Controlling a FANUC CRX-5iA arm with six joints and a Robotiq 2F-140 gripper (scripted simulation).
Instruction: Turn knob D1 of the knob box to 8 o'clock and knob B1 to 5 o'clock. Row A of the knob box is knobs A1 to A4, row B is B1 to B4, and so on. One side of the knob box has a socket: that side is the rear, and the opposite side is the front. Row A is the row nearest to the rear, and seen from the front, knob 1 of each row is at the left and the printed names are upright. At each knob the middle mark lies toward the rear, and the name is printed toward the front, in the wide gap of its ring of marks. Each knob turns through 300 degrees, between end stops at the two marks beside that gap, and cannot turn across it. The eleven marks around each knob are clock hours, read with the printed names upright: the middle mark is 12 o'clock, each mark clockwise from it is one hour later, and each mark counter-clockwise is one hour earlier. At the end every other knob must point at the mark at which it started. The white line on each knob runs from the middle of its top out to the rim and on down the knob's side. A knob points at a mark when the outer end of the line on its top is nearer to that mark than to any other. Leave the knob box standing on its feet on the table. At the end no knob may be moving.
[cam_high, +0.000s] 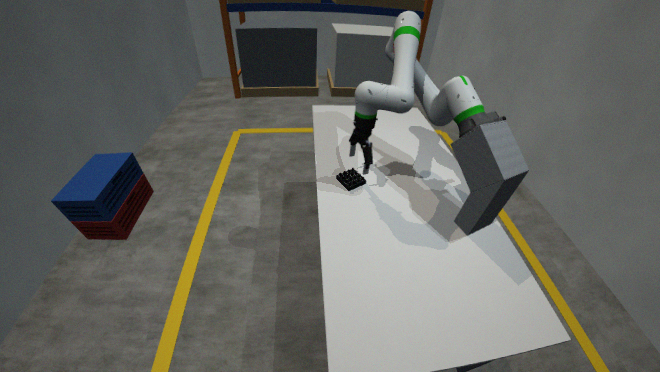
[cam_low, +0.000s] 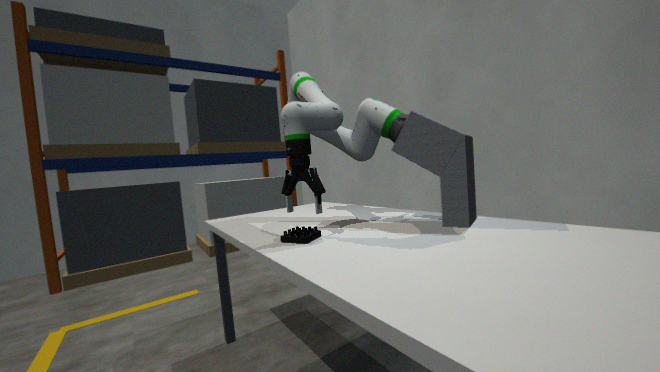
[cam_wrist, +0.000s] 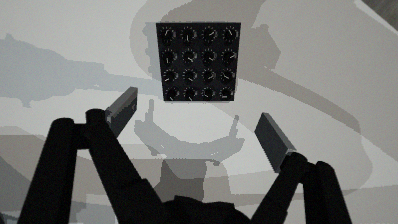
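The black knob box (cam_high: 351, 180) (cam_low: 295, 239) (cam_wrist: 199, 45) stands flat on the white table. The wrist view shows its top from above, with knobs in a square grid and white lines pointing various ways. The printed names are too small to read and I cannot make out the socket, so I cannot tell which knobs are D1 and B1. My gripper (cam_high: 359, 160) (cam_low: 304, 210) (cam_wrist: 199, 111) is wide open and empty. It hangs above the table, higher than the box and off to one side of it; in the wrist view the box lies beyond the fingertips.
The white table (cam_high: 400, 300) (cam_low: 500, 280) has an edge close to the box in the top and exterior views. The arm's grey pedestal (cam_high: 487, 170) (cam_low: 457, 185) stands on the table. Blue and red crates (cam_high: 102, 195) stand on the floor, and a loaded rack (cam_low: 165, 161) is behind.
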